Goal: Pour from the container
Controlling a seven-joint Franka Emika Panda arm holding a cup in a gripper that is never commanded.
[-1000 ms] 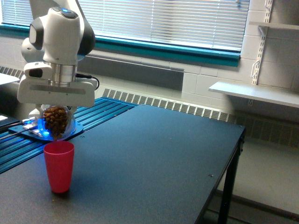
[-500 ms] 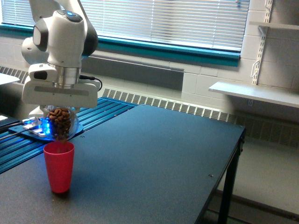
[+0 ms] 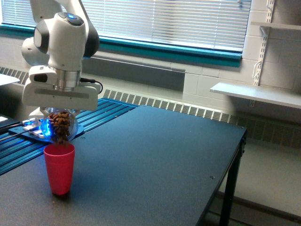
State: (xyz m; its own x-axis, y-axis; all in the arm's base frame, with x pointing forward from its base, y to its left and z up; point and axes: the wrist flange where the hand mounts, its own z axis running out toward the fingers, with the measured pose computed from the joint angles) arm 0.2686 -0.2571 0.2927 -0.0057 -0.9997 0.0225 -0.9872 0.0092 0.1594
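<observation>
The container (image 3: 60, 126) is a small clear cup full of brown granular bits, tipped steeply mouth-down. My gripper (image 3: 60, 114) is shut on it, its fingers mostly hidden behind the white hand body. Directly beneath stands a red plastic cup (image 3: 59, 168), upright on the dark table (image 3: 155, 160) at the exterior view's left. The brown bits reach down to just above the red cup's rim. I cannot tell whether any lie inside the red cup.
A blue slatted surface (image 3: 28, 146) with a glowing blue device (image 3: 40, 129) lies behind the red cup at the exterior view's left. The table's edge and leg run down the exterior view's right. A radiator and blinds line the back wall.
The gripper has rotated the container further mouth-down and shifted slightly toward the exterior view's right. The brown bits have slid toward the mouth, hanging lower over the red cup.
</observation>
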